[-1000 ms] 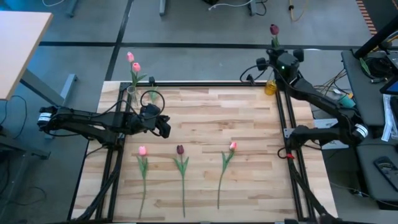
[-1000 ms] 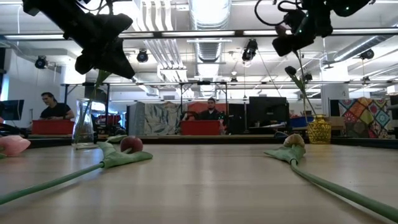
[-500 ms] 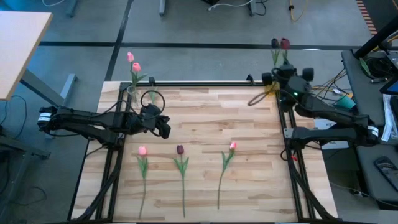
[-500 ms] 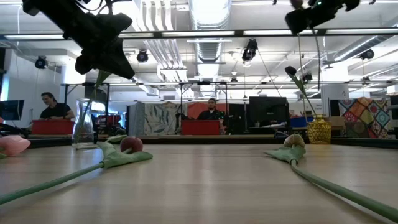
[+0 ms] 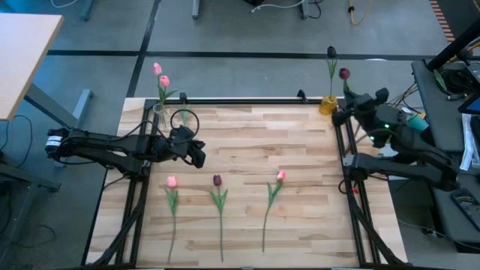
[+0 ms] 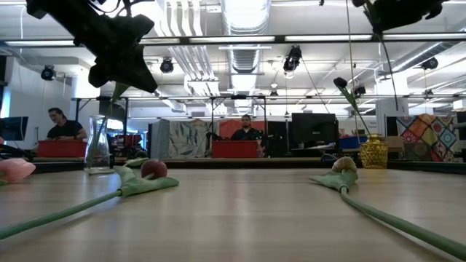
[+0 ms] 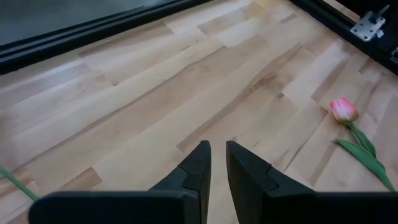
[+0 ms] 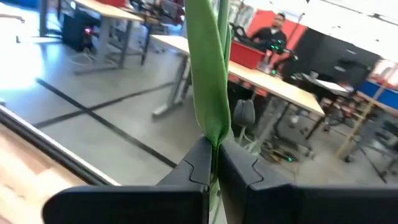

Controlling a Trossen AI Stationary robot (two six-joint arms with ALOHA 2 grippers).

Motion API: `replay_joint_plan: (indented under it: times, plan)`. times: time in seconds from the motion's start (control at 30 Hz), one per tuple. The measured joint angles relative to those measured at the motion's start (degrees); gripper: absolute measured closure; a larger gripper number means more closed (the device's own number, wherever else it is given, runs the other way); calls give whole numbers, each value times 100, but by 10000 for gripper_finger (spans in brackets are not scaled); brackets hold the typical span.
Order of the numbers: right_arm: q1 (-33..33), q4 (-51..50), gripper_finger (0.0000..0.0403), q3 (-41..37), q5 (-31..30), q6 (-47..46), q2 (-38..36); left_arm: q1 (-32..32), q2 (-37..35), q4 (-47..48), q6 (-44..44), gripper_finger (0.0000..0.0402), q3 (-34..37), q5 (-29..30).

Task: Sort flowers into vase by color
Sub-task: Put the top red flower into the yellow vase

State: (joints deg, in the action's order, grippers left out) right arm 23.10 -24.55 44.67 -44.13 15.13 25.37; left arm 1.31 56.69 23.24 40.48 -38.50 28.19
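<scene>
Right fingers (image 8: 214,163) clamped on maroon tulip (image 5: 344,74) stem; left fingers (image 7: 214,167) near-closed, empty.

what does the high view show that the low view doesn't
Only the high view: the right gripper shut on a maroon tulip beside the yellow vase, and two pink tulips in the clear vase. Only the low view: people at desks in the room behind. Both: the yellow vase, the clear vase, tulips lying on the table, and the left gripper hanging over it.
</scene>
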Motion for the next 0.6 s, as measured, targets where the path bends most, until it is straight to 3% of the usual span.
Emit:
replay_joint_plan:
  times: [0.13,0.37,0.6]
  plan:
    - [397,-197,394,54,899,96,-19,-38,-13,-10,-78,366,-5,-185]
    - [1358,-224,394,135,2945,233,597,-233,-4,340,-587,366,-363,-190]
    - [1824,-55,394,540,3718,495,942,-394,-4,488,-700,366,-411,-175]
